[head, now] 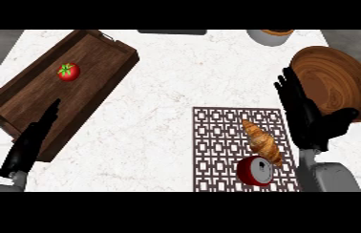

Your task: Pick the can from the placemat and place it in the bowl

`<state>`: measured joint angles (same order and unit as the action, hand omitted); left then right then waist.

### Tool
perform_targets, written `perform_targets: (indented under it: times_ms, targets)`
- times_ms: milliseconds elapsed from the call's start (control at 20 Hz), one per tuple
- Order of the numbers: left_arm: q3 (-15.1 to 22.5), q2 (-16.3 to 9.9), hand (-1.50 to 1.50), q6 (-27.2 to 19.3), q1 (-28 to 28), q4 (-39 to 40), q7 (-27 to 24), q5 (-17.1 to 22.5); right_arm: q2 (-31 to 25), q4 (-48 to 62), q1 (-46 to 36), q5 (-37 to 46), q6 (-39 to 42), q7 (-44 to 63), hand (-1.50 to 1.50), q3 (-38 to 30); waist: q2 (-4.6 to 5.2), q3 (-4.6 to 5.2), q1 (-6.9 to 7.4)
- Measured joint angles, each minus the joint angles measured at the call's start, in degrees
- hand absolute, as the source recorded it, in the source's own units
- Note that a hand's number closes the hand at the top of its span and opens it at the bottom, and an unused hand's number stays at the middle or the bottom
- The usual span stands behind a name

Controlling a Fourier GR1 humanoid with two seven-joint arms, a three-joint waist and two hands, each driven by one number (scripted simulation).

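A red can with a silver top stands on the near part of the brown lattice placemat, touching a croissant that lies just beyond it. The wooden bowl sits at the right edge of the counter, beyond the placemat. My right hand hovers open at the placemat's right edge, fingers straight and pointing away, between the bowl and the can, holding nothing. My left hand rests open at the lower left, over the near corner of the tray.
A dark wooden tray lies diagonally at the left with a tomato in it. A white cup-like vessel shows at the far edge, and a dark flat object near the top middle.
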<state>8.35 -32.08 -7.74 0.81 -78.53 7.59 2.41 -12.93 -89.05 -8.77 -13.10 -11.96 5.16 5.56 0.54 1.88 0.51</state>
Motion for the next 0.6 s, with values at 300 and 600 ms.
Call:
perform_targets:
  times_ms: [300, 600]
  targets:
    - [3.4, 7.3, 0.00, 2.7, 4.5, -5.4, -4.1, 3.2, -4.1, -5.6, -0.6, -1.8, 11.2, -2.7, 1.50, 3.8, -0.79, -1.46, -1.52]
    - [7.6, 13.6, 0.00, 5.9, 6.6, -9.8, -5.9, 6.4, -10.1, -4.2, 3.6, 6.8, 17.0, -12.4, -1.50, 8.3, -0.76, -1.70, -1.34]
